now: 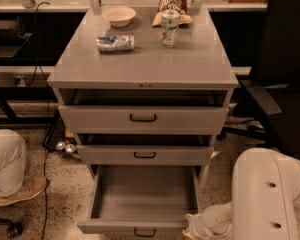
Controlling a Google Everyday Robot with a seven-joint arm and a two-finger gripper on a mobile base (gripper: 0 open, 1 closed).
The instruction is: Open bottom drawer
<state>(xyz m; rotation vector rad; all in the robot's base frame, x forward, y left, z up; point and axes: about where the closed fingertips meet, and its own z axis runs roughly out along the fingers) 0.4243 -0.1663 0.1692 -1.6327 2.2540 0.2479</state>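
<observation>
Camera view: bottom drawer of the grey bench is pulled well out, grey tray inside showing bare, small black loop handle on its short front at the frame's lower edge. Middle drawer sits above it, out just a crack. Top drawer is taller, also slightly out, with a dark gap under the bench top.

Pincer is low at the bottom drawer's right front corner, touching or just beside it, can't tell which. Can't tell if the pincer is released or clenched. White robot arm fills the lower right.

On the bench top: pale bowl at the back, chip bag to its right, upright can in front of the bag, blue-white can lying on its side left of the upright can.

Black office chair to the right. Person's leg and tan shoe on the floor at left.
</observation>
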